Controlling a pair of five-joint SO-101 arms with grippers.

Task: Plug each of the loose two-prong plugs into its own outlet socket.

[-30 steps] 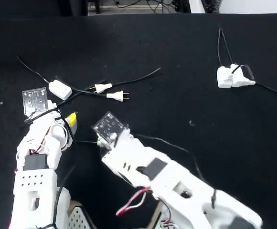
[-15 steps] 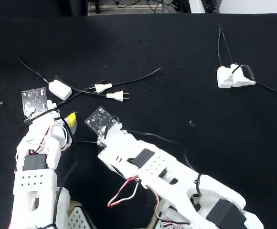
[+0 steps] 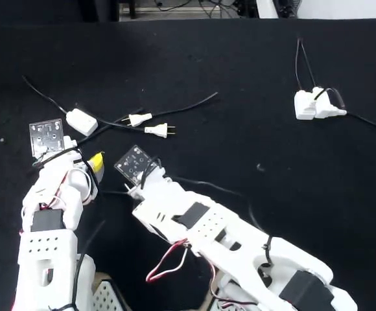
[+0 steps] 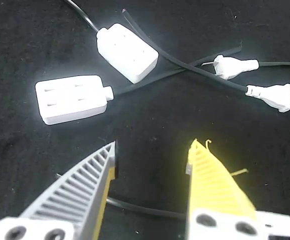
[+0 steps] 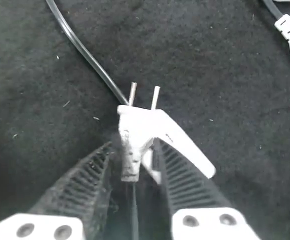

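Observation:
My right gripper (image 5: 135,152) is shut on a white two-prong plug (image 5: 137,127), whose prongs point away from the wrist just above the black mat. In the high view this gripper (image 3: 133,189) sits at the table's front left, close to the left arm. My left gripper (image 4: 152,150) hangs open with nothing between its grey and yellow fingers. Beyond it lie two white outlet blocks (image 4: 71,99) (image 4: 126,52). Two loose white plugs (image 3: 139,118) (image 3: 159,130) lie side by side to the right of an outlet block (image 3: 81,121).
At the back right, another white outlet block (image 3: 305,103) has a plug (image 3: 329,110) seated in it. Thin black cables (image 3: 188,105) cross the mat around the loose plugs, and one cable (image 5: 85,55) runs just past the held plug's prongs.
My right arm has swung a little to the left, toward the left arm, still holding the plug. The left arm has stayed put.

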